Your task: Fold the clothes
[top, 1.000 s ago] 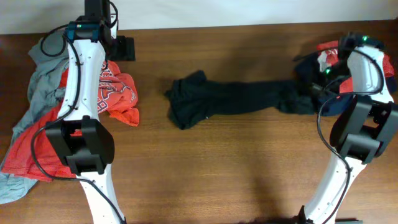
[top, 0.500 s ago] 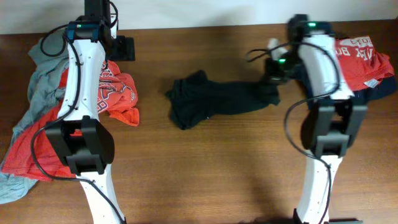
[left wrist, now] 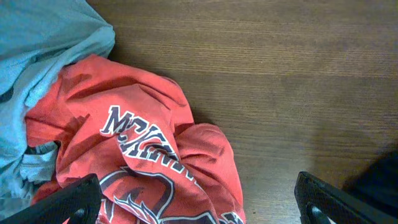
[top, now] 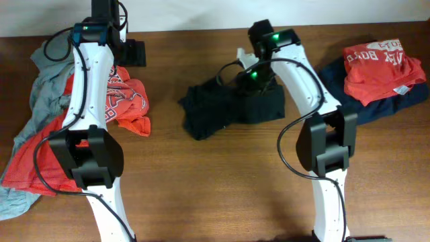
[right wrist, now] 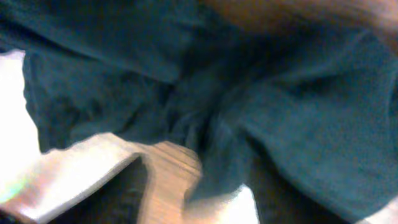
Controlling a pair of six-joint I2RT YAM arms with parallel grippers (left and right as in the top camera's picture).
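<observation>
A dark garment (top: pixel 228 106) lies bunched at the table's middle. My right gripper (top: pixel 238 70) hangs low over its upper middle. In the blurred right wrist view the dark cloth (right wrist: pixel 249 93) fills the picture, and a fold of it hangs by the black fingers (right wrist: pixel 74 180); how the jaws stand does not show. My left gripper (top: pixel 134 52) is at the back left, open and holding nothing, its black fingers (left wrist: pixel 68 202) spread above a red printed shirt (left wrist: pixel 143 143).
A heap of grey and red clothes (top: pixel 47 114) covers the left side. At the right a folded red shirt (top: pixel 376 64) rests on a navy garment (top: pixel 349 111). Bare wood (top: pixel 222 188) runs along the front.
My right arm has swept left from the right-hand stack, carrying the dark garment's right end over onto its left part. The garment is now shorter and bunched. The left arm has not moved.
</observation>
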